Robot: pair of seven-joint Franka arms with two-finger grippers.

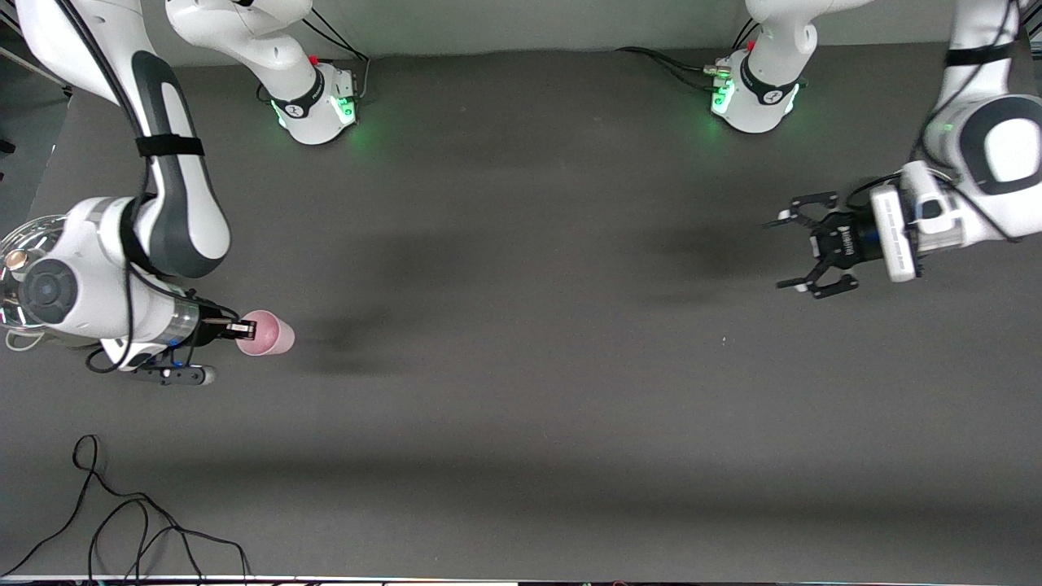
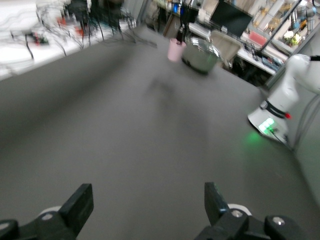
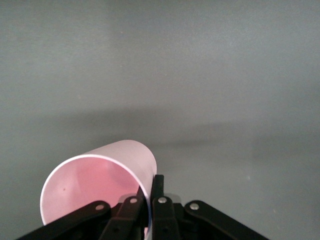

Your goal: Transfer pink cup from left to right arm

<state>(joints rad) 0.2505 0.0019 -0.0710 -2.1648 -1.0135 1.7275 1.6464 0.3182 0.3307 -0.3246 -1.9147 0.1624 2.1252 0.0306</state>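
Note:
The pink cup (image 1: 267, 333) is held upright above the table at the right arm's end. My right gripper (image 1: 244, 330) is shut on its rim, one finger inside and one outside; the right wrist view shows the cup (image 3: 100, 182) clamped at my right gripper (image 3: 152, 189). My left gripper (image 1: 787, 251) is open and empty, up over the left arm's end of the table, well apart from the cup. In the left wrist view my left gripper (image 2: 147, 197) shows its jaws wide apart, with the cup (image 2: 175, 49) small in the distance.
A glass-lidded pot (image 1: 18, 244) stands at the table edge by the right arm, partly hidden by it, and shows in the left wrist view (image 2: 201, 54). A black cable (image 1: 122, 521) lies near the front camera. The arm bases (image 1: 317, 106) (image 1: 753, 98) stand farthest from the front camera.

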